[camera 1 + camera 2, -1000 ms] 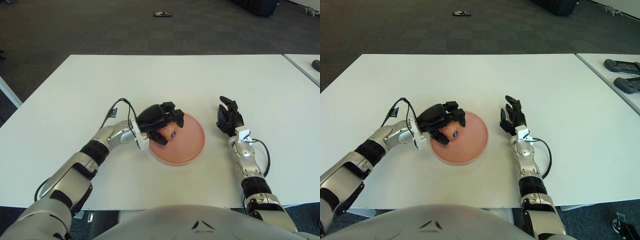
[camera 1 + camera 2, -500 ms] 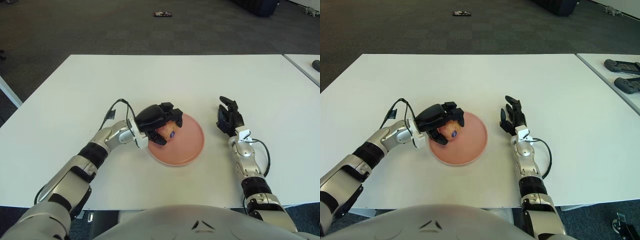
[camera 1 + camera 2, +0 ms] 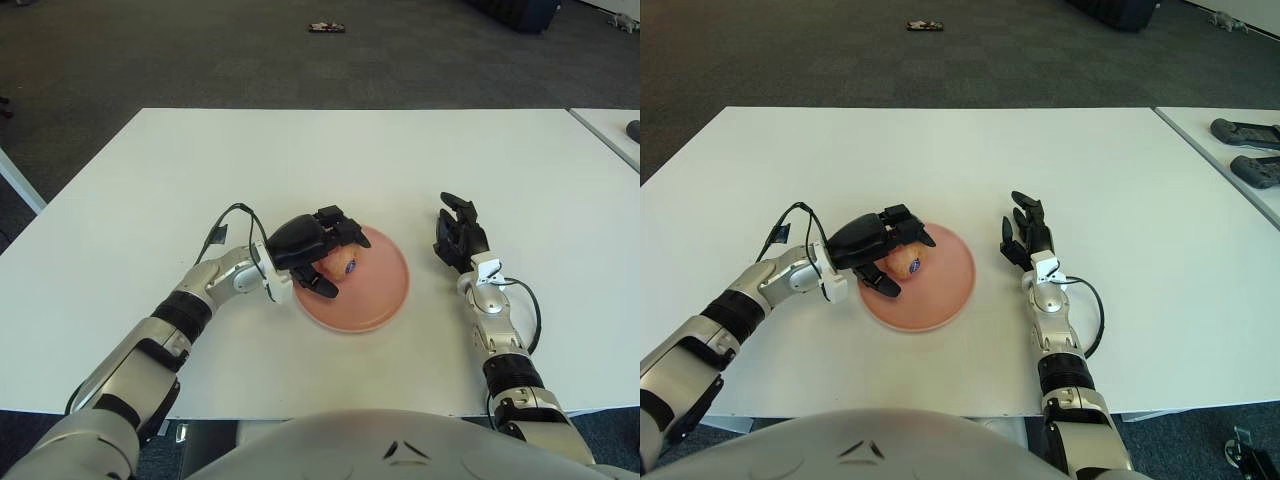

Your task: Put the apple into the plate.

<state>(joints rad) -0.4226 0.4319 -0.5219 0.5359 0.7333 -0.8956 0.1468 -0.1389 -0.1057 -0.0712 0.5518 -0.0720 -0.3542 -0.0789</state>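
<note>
Apple (image 3: 343,266) sits on left part of pink plate (image 3: 385,295) on the counter (image 3: 400,160). Left hand (image 3: 305,245) arched over it, fingers (image 3: 325,286) spread, seemingly not gripping. Right hand (image 3: 457,240) beside plate, fingers relaxed. Apple likely firm, smooth, rolls easily; grasp across its sides.

plate (image 3: 375,295): showing salmon pink
apple (image 3: 343,266): showing pinkish yellow, wearing a small purple sticker
table (image 3: 330,160): looking plain white
left hand (image 3: 312,243): showing black
right hand (image 3: 457,236): showing black
floor (image 3: 200,50): showing dark grey carpet
</note>
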